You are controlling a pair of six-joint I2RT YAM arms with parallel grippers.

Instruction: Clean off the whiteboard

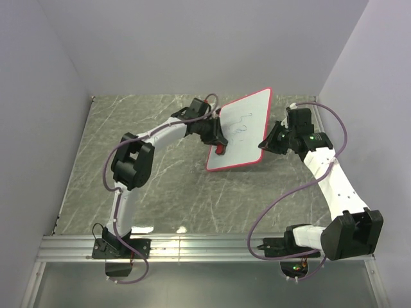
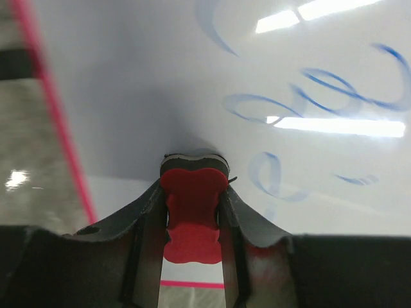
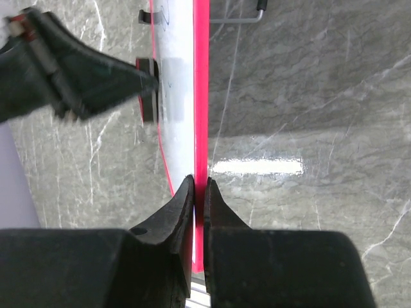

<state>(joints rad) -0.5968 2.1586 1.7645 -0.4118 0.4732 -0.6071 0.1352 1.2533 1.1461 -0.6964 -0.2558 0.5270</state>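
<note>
The whiteboard, white with a red-pink rim, is held tilted above the table, with blue scribbles on its face. My right gripper is shut on its right rim. My left gripper is shut on a small red bone-shaped eraser, whose end presses on the board face near its lower left edge. Blue scribbles lie to the right of the eraser in the left wrist view. The left gripper also shows in the right wrist view.
The grey marbled table lies under the board. Pale walls stand at the back and both sides. A metal rail runs along the near edge by the arm bases. A thin metal stand wire shows behind the board.
</note>
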